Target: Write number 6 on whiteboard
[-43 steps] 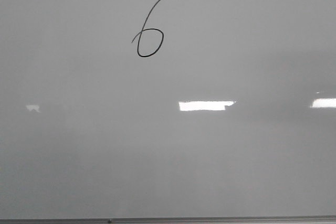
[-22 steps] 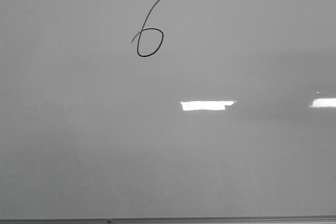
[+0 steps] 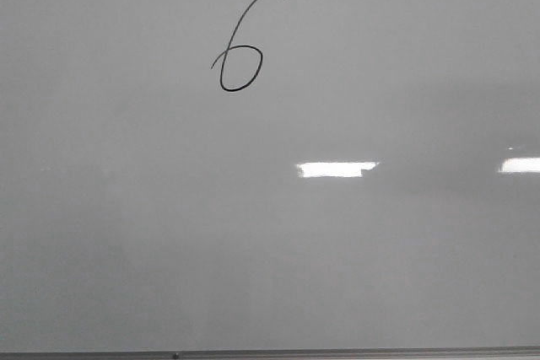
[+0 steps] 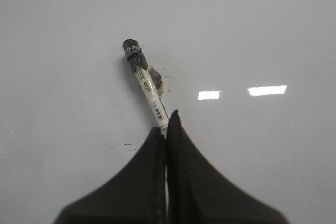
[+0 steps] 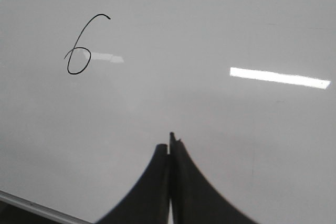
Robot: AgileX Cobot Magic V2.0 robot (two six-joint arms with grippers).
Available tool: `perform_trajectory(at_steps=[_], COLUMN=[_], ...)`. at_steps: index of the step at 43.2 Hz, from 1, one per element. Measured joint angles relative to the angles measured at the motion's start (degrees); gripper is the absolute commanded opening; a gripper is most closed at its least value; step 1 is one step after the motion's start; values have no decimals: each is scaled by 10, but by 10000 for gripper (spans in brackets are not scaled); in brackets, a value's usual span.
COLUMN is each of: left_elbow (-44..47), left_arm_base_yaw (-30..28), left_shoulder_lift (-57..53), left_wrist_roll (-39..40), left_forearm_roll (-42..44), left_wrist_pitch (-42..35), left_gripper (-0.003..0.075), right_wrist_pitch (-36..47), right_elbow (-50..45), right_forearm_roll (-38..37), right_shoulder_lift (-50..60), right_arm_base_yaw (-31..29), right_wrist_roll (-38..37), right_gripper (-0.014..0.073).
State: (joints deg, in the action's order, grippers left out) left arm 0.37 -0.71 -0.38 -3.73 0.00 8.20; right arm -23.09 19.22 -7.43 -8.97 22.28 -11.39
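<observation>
We count one whiteboard point(image 3: 354, 276), one number 6 point(image 3: 240, 48) drawn on it, one marker point(image 4: 146, 85) and two end effectors. In the front view the number 6 sits in the upper part of the board, a little left of centre, with its closed loop low and its stem slanting up to the right; neither end effector shows in that view. The left end effector point(image 4: 167, 124) is clamped on the marker, whose white barrel runs out from between the dark fingers point(image 4: 184, 156) to a black end over the board; the digit does not appear in that wrist view. The right end effector point(image 5: 170, 145) has its fingers pressed together with nothing between them, and the number 6 point(image 5: 81, 51) lies well apart from it across bare board. We see the thin grey frame point(image 3: 270, 353) along the near edge of the surface, and wide unmarked board around the digit.
</observation>
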Motion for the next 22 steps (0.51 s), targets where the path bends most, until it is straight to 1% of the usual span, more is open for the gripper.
perform_trajectory(at_steps=[12, 15, 22], left_elbow=[0, 0, 0], left_arm_base_yaw=[0, 0, 0], left_shoulder_lift=[0, 0, 0], left_wrist_roll=[0, 0, 0], left_forearm_roll=[0, 0, 0], left_wrist_pitch=[-1, -1, -1], left_gripper=[-20, -20, -20], right_wrist_pitch=[10, 36, 125], right_elbow=[-13, -34, -107], right_forearm_roll=[-8, 5, 69], right_shoulder_lift=[1, 1, 11], right_arm_base_yaw=[-4, -17, -74], right_wrist_roll=[8, 35, 114], right_gripper=[-61, -61, -61])
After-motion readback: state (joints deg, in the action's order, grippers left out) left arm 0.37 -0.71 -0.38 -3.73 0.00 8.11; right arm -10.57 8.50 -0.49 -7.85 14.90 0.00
